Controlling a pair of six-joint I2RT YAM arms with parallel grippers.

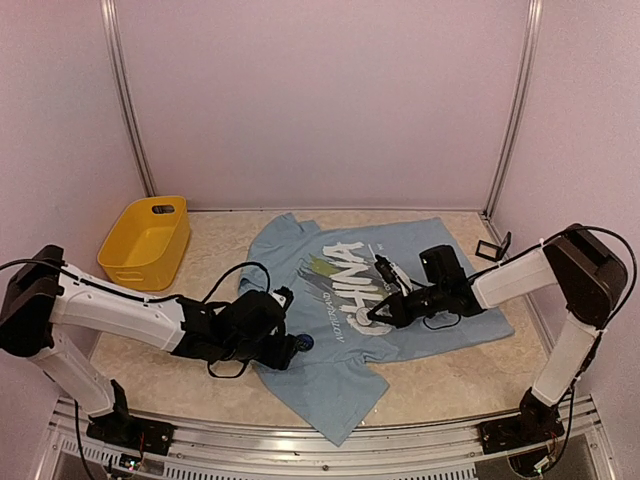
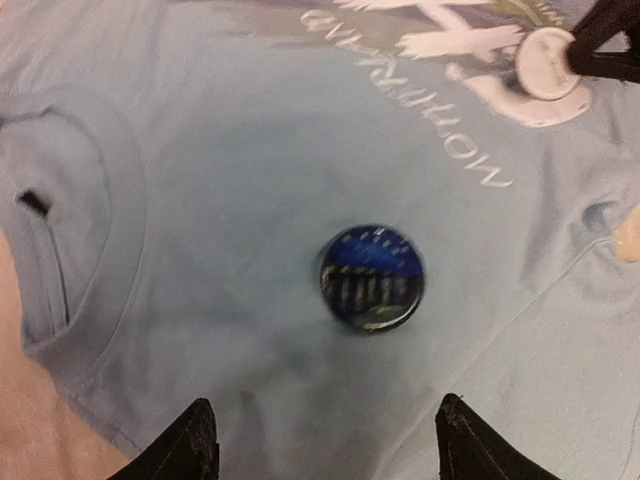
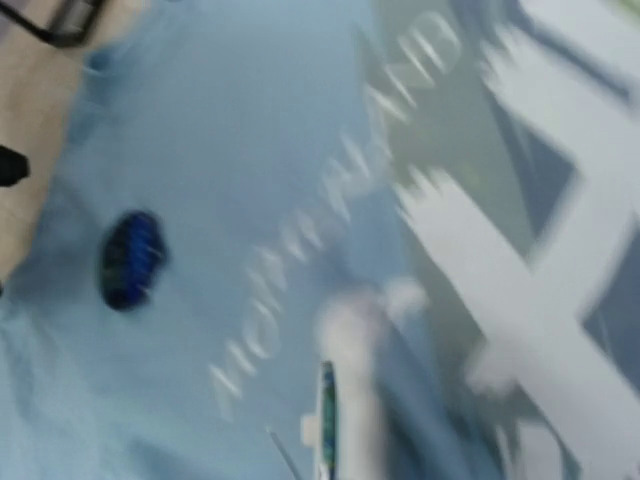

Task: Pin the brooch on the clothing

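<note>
Currently your left pincer [image 2: 327,400] stands open, its two black fingertips [image 2: 195,445] wide apart just short of the round dark blue button brooch [image 2: 372,277], not touching it. That brooch lies on the light blue short-sleeved T-shirt [image 1: 335,385], between the collar [image 2: 125,210] and the white lettering [image 2: 470,160]. The shirt is spread on the beige desk [image 1: 430,385]. Your right pincer [image 1: 378,318] is closed above that lettering.

large white "CHINA" sideways on the T-shirt [image 1: 340,362] chest, smaller white line on its collar side reads "MOTHERLAND"
</note>
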